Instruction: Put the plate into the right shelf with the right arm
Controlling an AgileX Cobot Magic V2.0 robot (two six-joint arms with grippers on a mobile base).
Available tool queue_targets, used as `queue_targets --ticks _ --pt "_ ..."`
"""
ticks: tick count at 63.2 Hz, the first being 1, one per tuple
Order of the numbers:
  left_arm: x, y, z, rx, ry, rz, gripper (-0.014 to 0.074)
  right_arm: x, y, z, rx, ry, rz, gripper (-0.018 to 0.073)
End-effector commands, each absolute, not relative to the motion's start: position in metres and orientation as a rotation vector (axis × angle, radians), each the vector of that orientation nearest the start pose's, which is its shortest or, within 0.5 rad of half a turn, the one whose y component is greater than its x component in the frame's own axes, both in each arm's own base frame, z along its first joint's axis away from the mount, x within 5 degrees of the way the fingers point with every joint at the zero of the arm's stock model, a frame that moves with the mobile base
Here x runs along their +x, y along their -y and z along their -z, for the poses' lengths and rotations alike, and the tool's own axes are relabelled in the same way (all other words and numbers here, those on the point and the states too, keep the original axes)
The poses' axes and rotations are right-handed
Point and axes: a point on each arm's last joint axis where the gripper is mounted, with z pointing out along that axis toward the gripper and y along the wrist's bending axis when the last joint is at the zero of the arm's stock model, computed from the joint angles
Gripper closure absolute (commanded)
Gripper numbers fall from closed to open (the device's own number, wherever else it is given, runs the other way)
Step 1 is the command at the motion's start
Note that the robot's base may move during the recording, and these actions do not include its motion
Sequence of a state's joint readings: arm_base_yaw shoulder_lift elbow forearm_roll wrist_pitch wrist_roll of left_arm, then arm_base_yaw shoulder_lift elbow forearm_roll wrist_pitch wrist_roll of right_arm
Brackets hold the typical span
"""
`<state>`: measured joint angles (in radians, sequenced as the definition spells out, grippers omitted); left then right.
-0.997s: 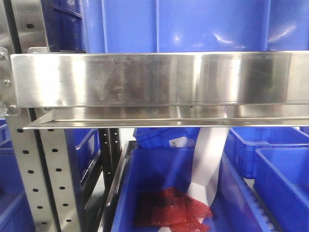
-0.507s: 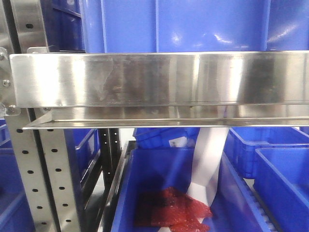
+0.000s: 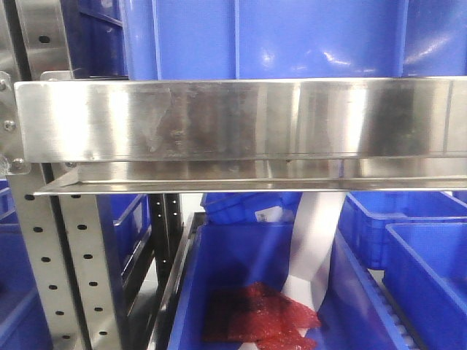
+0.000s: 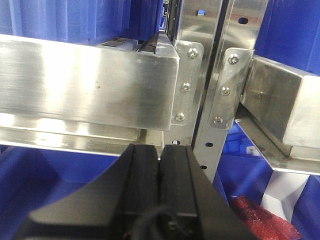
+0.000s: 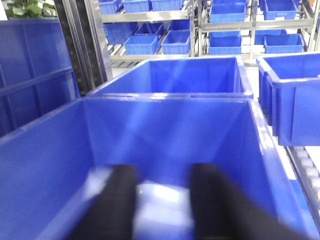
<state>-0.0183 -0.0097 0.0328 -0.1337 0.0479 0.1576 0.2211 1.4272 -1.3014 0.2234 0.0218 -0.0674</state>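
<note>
Over the near blue bin (image 5: 165, 145), the right gripper (image 5: 162, 200) hangs with its two dark fingers (image 5: 112, 200) set apart. Between them, in the right wrist view, lies a pale, bluish-white patch that reads as the plate (image 5: 160, 202). That view is blurred low down, so I cannot tell whether the fingers grip the plate or whether it already lies on the bin floor beneath them.

The front view shows only the right shelf (image 3: 219, 120): a broad steel rail, a large blue bin above the rail, and below it another blue bin holding a red crumpled item (image 3: 259, 317) beside a white strip (image 3: 314, 240). No plate and no arm appear in that view.

Left gripper (image 4: 160, 165): fingers pressed together, nothing between them, parked just short of a steel rail and a perforated upright (image 4: 210, 100) of the rack.

Judgement: the step in hand is the placing itself, at or near release, with the plate inside the near bin's walls. If the plate is held, the next move calls for lowering it flat to the bin floor and then parting the fingers. If it is already down, the arm needs a straight lift clear of the bin walls without dragging the rim.
</note>
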Motion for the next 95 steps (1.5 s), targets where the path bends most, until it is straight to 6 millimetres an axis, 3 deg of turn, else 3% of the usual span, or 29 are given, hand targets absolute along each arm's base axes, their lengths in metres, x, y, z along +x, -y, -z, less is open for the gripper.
queue_targets --ticks 1,12,22,30,45,61,73,83,95 --pt "0.056 0.001 -0.203 0.016 -1.465 0.005 0.0724 0.317 -0.069 -0.452 -0.037 -1.469 -0.294 0.0523" --pt "0.056 0.001 -0.203 0.016 -1.465 0.005 0.0724 0.306 -0.069 -0.452 -0.051 -1.555 -0.317 0.0505" --pt "0.056 0.001 -0.203 0.016 -1.465 0.005 0.0724 0.279 -0.066 -0.455 -0.106 -1.655 -0.306 0.0505" --pt "0.056 0.001 -0.203 0.016 -1.465 0.005 0.0724 0.253 -0.058 -0.452 -0.159 -1.627 -0.223 0.0505" --pt "0.056 0.001 -0.203 0.016 -1.465 0.005 0.0724 0.198 -0.044 -0.412 -0.21 -1.628 -0.146 0.0505" --pt "0.056 0.001 -0.203 0.016 -1.465 0.005 0.0724 0.12 -0.027 -0.362 -0.189 -1.529 -0.156 0.0505" --pt "0.056 0.001 -0.203 0.016 -1.465 0.005 0.0724 0.071 -0.016 -0.346 -0.173 -1.399 -0.162 0.0505" --pt "0.056 0.001 -0.203 0.016 -1.465 0.005 0.0724 0.05 -0.011 -0.339 -0.165 -1.329 -0.165 0.0505" --pt "0.056 0.001 -0.203 0.016 -1.465 0.005 0.0724 0.046 -0.011 -0.337 -0.166 -1.325 -0.166 0.0505"
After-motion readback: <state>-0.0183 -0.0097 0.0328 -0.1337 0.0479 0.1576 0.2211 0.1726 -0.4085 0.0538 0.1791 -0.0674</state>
